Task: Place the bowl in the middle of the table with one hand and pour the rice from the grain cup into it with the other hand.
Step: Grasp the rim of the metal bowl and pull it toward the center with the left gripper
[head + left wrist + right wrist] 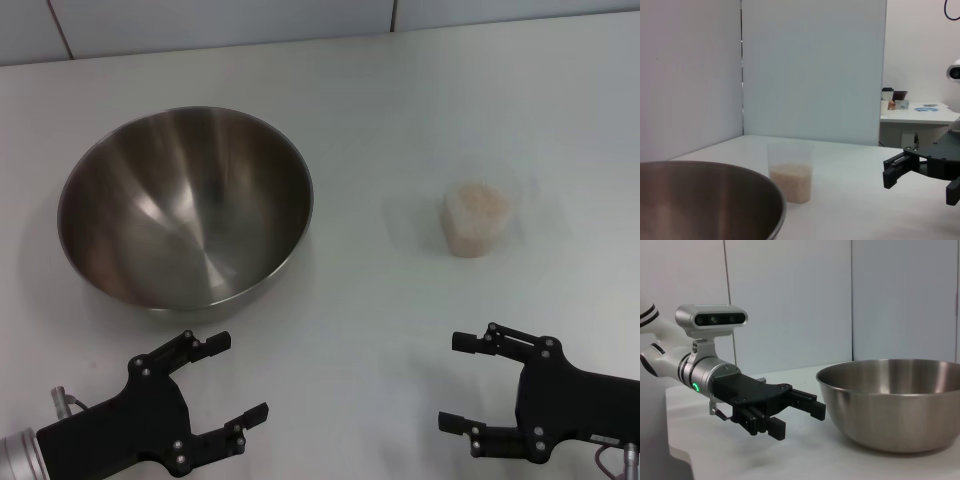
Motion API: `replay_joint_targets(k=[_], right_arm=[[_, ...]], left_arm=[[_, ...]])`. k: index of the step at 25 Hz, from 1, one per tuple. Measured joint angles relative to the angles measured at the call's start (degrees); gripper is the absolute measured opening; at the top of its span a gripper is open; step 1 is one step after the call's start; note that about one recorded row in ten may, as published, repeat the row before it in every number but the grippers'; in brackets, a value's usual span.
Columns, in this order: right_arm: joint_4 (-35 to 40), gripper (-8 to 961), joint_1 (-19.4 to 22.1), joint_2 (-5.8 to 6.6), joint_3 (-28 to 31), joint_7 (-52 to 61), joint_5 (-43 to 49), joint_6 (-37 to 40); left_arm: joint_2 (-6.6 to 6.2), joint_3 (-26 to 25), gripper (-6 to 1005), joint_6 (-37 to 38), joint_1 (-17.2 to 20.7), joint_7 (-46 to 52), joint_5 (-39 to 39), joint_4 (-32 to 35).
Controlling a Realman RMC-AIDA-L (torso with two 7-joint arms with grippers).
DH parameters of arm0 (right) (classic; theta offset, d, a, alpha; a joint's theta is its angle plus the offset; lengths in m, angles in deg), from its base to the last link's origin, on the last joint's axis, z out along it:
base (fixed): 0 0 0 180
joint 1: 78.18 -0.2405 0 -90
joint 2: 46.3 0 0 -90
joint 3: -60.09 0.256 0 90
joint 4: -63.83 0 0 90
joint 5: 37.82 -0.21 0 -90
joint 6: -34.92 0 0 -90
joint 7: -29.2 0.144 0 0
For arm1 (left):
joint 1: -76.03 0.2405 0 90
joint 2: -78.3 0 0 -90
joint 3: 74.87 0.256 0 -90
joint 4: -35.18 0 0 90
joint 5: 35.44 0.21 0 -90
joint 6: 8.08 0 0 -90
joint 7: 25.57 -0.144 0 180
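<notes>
Black left gripper (232, 378) and right gripper (454, 381) hover spread wide, empty, at the table's (360, 330) near edge. Beyond them sit the bowl (185, 205), left, and the grain cup (478, 218) holding rice (477, 203), right.

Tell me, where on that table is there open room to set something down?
Bare table lies between the bowl and the grain cup, and behind both toward the far seam. It is tighter at the near edge, where the open left gripper and right gripper sit.
</notes>
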Motion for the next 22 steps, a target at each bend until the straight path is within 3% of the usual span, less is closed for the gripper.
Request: replay_joint_targets(k=[11, 16, 19, 22], right_arm=[[0.00, 824, 0.29, -0.09, 0.00, -0.39, -0.15, 0.01], [0.00, 824, 0.28, -0.09, 0.00, -0.43, -0.18, 0.01], [0.00, 824, 0.22, -0.09, 0.00, -0.44, -0.18, 0.03], [0.00, 823, 0.18, -0.09, 0.00, -0.45, -0.18, 0.24]], left_arm=[[0.00, -0.73, 828, 3.93, 0.31, -0.65, -0.42, 0.24], [-0.23, -8.82, 828, 15.16, 0.65, 0.78, -1.69, 1.32], [-0.24, -15.84, 828, 16.05, -0.50, 14.21, -2.09, 7.54], [0.20, -17.23, 828, 11.77, -1.41, 27.24, -2.68, 15.47]])
